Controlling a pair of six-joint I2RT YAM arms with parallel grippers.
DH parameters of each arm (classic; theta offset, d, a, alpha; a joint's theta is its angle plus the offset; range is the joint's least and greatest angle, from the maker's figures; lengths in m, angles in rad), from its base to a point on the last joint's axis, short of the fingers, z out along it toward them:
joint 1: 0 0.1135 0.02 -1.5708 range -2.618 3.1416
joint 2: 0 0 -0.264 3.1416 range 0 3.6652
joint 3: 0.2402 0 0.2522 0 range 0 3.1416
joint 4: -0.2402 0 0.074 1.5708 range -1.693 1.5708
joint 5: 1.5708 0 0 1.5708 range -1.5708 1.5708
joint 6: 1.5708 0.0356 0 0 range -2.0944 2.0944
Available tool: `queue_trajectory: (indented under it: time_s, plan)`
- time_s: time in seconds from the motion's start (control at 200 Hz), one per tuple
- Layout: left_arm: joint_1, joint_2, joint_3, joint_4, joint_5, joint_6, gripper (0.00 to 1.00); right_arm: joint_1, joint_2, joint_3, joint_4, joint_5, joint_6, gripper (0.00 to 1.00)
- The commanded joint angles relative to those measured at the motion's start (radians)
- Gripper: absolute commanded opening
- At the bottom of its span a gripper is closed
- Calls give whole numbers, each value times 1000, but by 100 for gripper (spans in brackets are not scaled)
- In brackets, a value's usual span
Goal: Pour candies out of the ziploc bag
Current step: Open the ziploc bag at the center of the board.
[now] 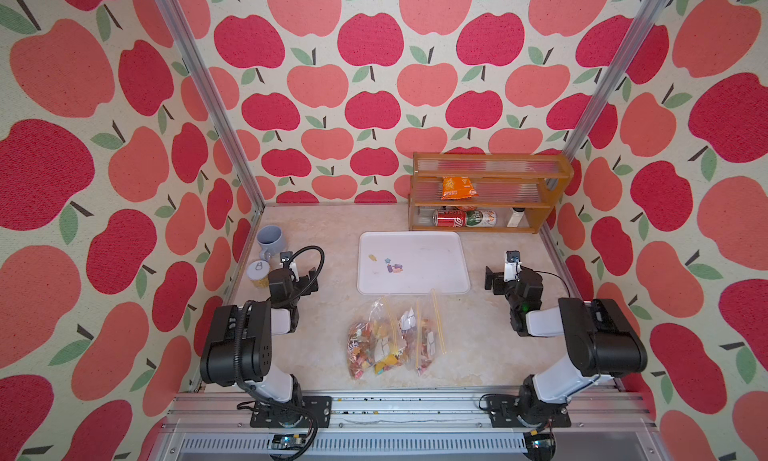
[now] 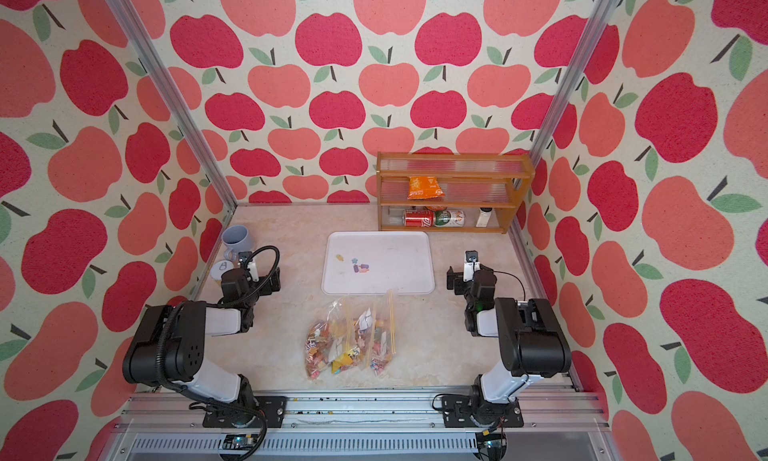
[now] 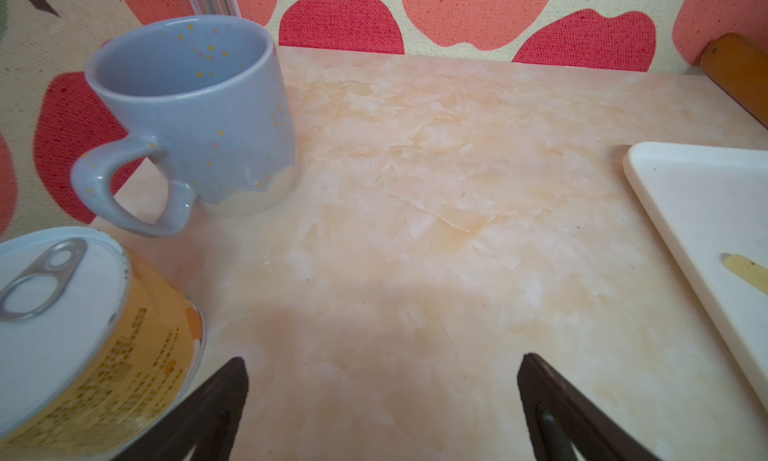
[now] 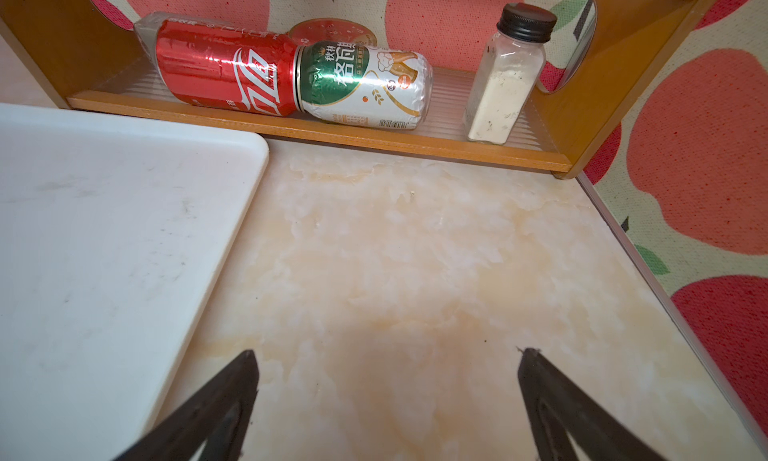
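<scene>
here, three clear ziploc bags (image 1: 376, 342) with yellow zip strips lie just beside the near edge of the white rectangular plastic tray (image 1: 432, 267), stuffed with tiny multicoloured candies (image 1: 359, 348); a few loose pieces (image 1: 392, 266) sit on the tray. left of the tray the left gripper (image 3: 382, 361) gapes wide, empty, near a blue ceramic mug (image 3: 199, 118) and yellow tin can (image 3: 104, 355); right of it, the right gripper (image 4: 386, 355) likewise.

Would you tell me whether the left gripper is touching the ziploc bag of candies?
Apart: in both top views, bare tabletop lies between the open left gripper and the ziploc bag.
</scene>
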Motion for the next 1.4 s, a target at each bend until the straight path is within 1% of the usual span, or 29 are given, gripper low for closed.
queue_trajectory:
  time_s: [0.0,0.145,0.225,0.26,0.29,0.33,0.385,0.455,0.495,0.535,0.57,0.595,0.635,0.665,0.685,0.71,0.73,0.77,0.86,0.945,1.025,1.105,1.145,1.185,1.205,1.25,1.291,1.351,1.396]
  plan:
    - [7,2,24,-6,20,-25,99,1,-21,5,0,-13,-1,99]
    - [3,2,25,-7,11,-22,99,0,-20,11,-11,2,5,99]
    - [-10,-11,27,-14,-109,-55,99,-1,-22,12,-13,20,14,99]
    - [-19,-37,37,-33,-181,-66,99,-1,-39,9,-11,30,18,99]
    - [-33,-81,76,-135,-251,-77,99,5,-94,-2,-34,12,3,99]
    - [-55,-141,151,-311,-317,-83,100,27,-205,4,-140,23,-22,99]
    - [-89,-213,232,-447,-379,-66,99,65,-359,32,-292,27,-61,99]
    - [-143,-321,346,-606,-474,-66,99,112,-499,134,-499,-27,-81,99]
    - [-174,-377,427,-728,-505,-100,100,155,-552,223,-652,-45,-109,99]
    - [-207,-428,505,-859,-511,-146,99,210,-591,322,-807,-25,-119,99]
    - [-240,-469,559,-965,-514,-187,99,244,-613,406,-922,5,-64,99]
    - [-267,-500,598,-1032,-507,-206,99,253,-627,466,-1030,23,44,99]
    - [-313,-544,644,-1132,-504,-258,99,246,-648,577,-1318,30,225,99]
    - [-345,-569,674,-1206,-497,-300,100,238,-661,594,-1340,71,351,99]
    - [-361,-585,692,-1254,-496,-340,100,227,-668,600,-1356,33,400,99]
    - [-385,-599,715,-1322,-482,-394,100,221,-674,606,-1353,-56,414,99]
    - [-398,-613,722,-1350,-448,-423,100,226,-673,619,-1367,-116,427,99]
    - [-429,-630,726,-1393,-385,-452,100,244,-657,672,-1440,-175,445,99]
    - [-523,-647,720,-1460,-316,-517,99,351,-598,794,-1602,-178,444,99]
    - [-642,-625,719,-1531,-336,-577,100,486,-558,853,-1668,-180,442,99]
    - [-773,-587,722,-1588,-362,-621,97,612,-541,875,-1696,-163,460,99]
    - [-902,-544,715,-1630,-415,-677,93,719,-534,849,-1678,-138,496,94]
    - [-956,-528,701,-1636,-435,-709,91,755,-528,822,-1664,-133,516,88]
    - [-990,-513,675,-1618,-425,-728,90,777,-517,791,-1647,-135,541,80]
    - [-1000,-506,661,-1605,-412,-741,89,785,-512,774,-1634,-136,554,73]
    - [-1010,-488,626,-1572,-373,-773,84,798,-493,741,-1609,-147,582,53]
    - [-1014,-485,600,-1539,-342,-797,80,811,-478,718,-1584,-160,607,42]
    - [-1029,-436,573,-1504,-319,-831,77,832,-458,694,-1547,-179,632,29]
    - [-1040,-411,565,-1486,-305,-844,77,850,-449,678,-1517,-177,643,26]
